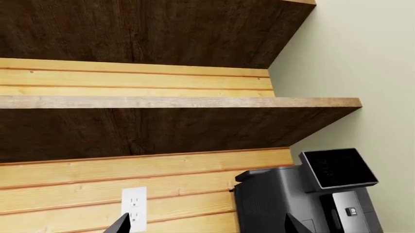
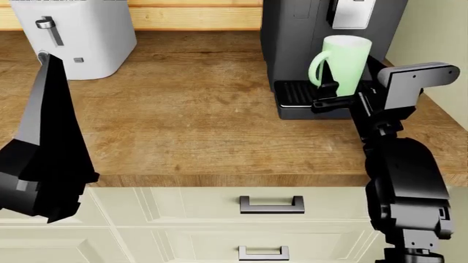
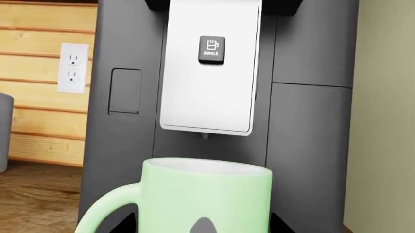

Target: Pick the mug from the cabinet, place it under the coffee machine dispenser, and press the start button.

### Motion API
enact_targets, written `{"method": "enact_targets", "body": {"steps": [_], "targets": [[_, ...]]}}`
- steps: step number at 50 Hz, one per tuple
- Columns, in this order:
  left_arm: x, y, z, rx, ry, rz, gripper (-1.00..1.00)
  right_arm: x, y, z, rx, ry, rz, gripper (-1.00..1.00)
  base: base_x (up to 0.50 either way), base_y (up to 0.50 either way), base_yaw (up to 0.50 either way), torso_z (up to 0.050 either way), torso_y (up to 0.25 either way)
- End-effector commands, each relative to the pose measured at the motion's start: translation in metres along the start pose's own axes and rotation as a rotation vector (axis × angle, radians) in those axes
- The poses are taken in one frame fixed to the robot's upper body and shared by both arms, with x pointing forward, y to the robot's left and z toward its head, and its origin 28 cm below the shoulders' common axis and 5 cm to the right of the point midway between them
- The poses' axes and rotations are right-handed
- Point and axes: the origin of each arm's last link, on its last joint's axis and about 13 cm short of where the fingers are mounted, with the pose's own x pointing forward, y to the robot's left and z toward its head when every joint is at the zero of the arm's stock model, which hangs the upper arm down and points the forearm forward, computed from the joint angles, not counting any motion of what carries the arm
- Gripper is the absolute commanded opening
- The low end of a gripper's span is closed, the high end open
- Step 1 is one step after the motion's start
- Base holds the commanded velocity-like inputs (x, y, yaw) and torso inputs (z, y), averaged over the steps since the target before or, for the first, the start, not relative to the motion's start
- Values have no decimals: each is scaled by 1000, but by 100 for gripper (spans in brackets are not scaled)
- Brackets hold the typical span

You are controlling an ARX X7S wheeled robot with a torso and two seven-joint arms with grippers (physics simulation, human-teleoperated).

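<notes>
The pale green mug (image 2: 345, 57) stands upright in front of the dark grey coffee machine (image 2: 292, 44), over its ribbed drip tray (image 2: 295, 93), with the handle to the left. My right gripper (image 2: 342, 99) is shut on the mug's lower body; a black fingertip (image 3: 280, 224) shows beside the mug (image 3: 207, 194). The silver dispenser (image 3: 211, 73) hangs directly above the mug's rim, with a dark start button (image 3: 211, 49) marked SINGLE on it. My left gripper (image 2: 50, 98) is raised at the far left, open and empty (image 1: 207, 225), facing the wall. The mug's base is hidden.
A white toaster (image 2: 80, 33) stands at the back left of the wooden counter (image 2: 183, 126). Wooden shelves (image 1: 175, 102) and a wall outlet (image 1: 133, 204) are above the counter. Cream drawers with dark handles (image 2: 271, 204) sit below its front edge. A pale wall closes the right side.
</notes>
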Motion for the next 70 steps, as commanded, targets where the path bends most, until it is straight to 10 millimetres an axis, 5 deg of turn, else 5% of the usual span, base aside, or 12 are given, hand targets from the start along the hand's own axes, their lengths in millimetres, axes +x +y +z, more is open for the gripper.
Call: {"method": "enact_targets", "body": {"steps": [1, 3, 4, 34, 51, 70], "targets": [[0, 0, 0, 1, 0, 1, 100, 15, 4, -4, -58, 9, 5, -100, 25, 0, 16, 0, 0], [0, 0, 0, 1, 1, 1, 100, 14, 5, -5, -66, 15, 5, -100, 25, 0, 16, 0, 0], [-1, 0, 0, 0, 1, 2, 100, 13, 5, -5, -67, 19, 3, 100, 25, 0, 16, 0, 0], [0, 0, 0, -4, 1, -1, 100, -39, 11, 16, -59, 69, -10, 100, 4, 0, 4, 0, 0], [-1, 0, 1, -3, -2, -2, 100, -44, 13, 15, -69, 182, -18, 100, 0, 0, 0, 0, 0], [-2, 0, 0, -6, 1, 2, 100, -86, 16, 71, -92, 4, -156, 100, 0, 0, 0, 0, 0]]}}
